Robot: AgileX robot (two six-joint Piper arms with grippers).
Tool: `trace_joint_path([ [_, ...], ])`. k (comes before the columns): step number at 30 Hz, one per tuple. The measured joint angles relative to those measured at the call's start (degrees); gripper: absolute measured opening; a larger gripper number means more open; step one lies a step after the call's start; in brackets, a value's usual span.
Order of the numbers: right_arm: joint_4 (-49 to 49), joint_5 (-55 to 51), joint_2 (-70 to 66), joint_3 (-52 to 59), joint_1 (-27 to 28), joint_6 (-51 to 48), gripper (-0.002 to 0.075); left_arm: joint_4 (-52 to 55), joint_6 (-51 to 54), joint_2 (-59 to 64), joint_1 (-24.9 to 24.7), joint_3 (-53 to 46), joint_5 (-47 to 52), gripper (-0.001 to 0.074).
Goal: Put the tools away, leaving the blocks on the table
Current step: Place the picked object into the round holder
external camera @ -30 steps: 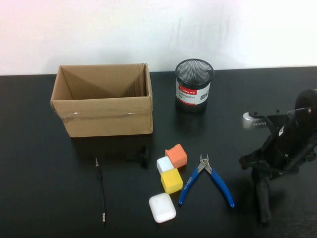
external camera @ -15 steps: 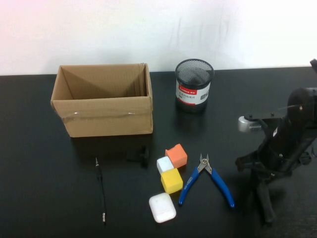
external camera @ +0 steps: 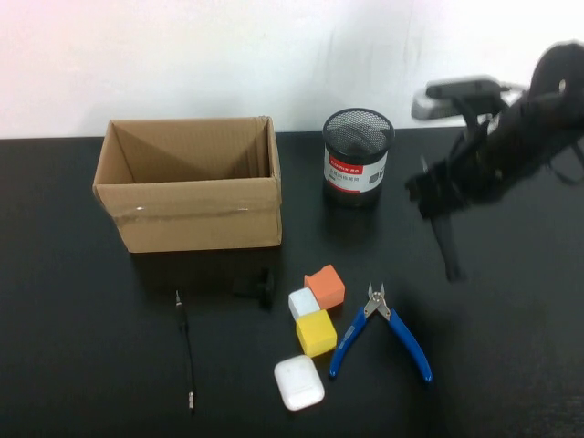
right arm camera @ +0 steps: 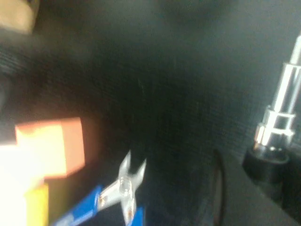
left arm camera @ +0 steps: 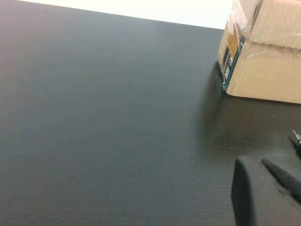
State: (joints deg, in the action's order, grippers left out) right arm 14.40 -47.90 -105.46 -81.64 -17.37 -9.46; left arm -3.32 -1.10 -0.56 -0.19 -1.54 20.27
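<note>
My right gripper (external camera: 438, 203) hangs high over the table (external camera: 511, 347) just right of the mesh cup, shut on a black-handled screwdriver (external camera: 448, 248) that points to the back; its steel shaft (right arm camera: 280, 117) shows in the right wrist view. The blue-handled pliers (external camera: 383, 328) lie flat at the front centre. A thin black driver (external camera: 186, 345) lies front left. The orange block (external camera: 325, 286), white block (external camera: 304, 302) and yellow block (external camera: 316, 332) sit clustered left of the pliers. My left gripper (left arm camera: 263, 162) is shut, high over bare table near the box corner, outside the high view.
An open cardboard box (external camera: 187, 196) stands at the back left and a black mesh cup (external camera: 358, 157) at the back centre. A white rounded case (external camera: 299, 381) lies in front of the blocks. A small black object (external camera: 264, 287) sits by the box's front.
My right arm has risen from the table's front right and swung back toward the mesh cup, carrying the screwdriver up with it. Everything else stayed put.
</note>
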Motion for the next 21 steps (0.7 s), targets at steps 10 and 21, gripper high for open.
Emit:
trace_joint_path([
  [10, -3.18, 6.60, 1.33, -5.54, -0.84, -3.04, 0.0136, 0.00, 0.00, 0.00, 0.00, 0.00, 0.00, -0.0004],
  [21, -38.22, 28.21, 8.39, 6.40, -14.98, 14.48, 0.0136, 0.00, 0.00, 0.00, 0.00, 0.00, 0.00, -0.0004],
])
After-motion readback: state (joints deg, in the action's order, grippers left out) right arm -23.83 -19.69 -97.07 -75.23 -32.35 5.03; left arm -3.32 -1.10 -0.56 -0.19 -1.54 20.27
